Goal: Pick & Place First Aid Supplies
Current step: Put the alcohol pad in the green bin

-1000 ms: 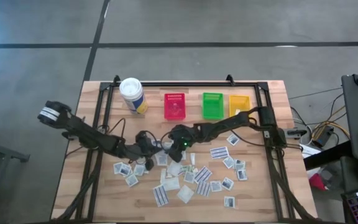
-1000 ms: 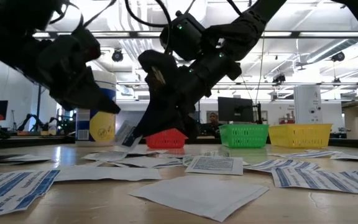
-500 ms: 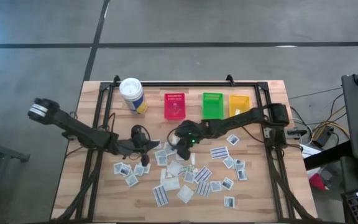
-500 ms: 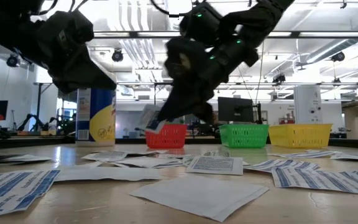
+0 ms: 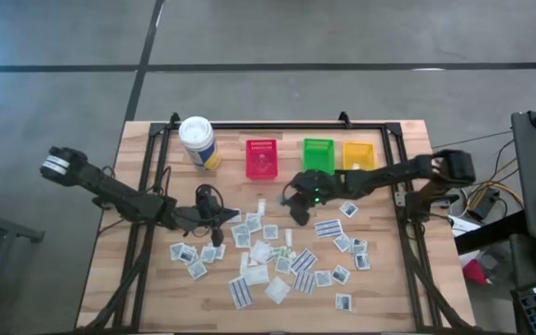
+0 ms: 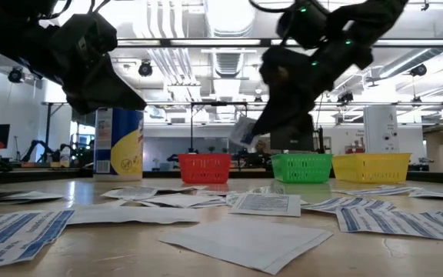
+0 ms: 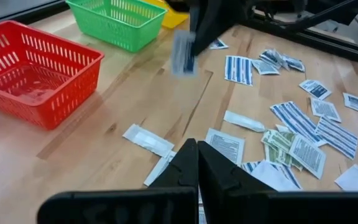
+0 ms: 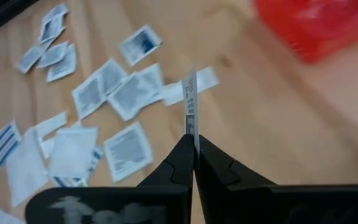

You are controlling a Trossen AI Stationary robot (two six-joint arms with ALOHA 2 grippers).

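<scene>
Packets (image 5: 277, 251): about two dozen on table, one packet (image 8: 190, 106) pinched in right gripper (image 8: 193, 152); left gripper (image 7: 197, 163) closed, empty.

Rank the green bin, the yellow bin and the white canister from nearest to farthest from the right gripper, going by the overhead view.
Measured from the right gripper, shut on a packet above the table:
1. Green bin, just behind it at the back edge.
2. Yellow bin, behind it and toward the right arm's side.
3. White canister, far off at the back on the left arm's side.
</scene>
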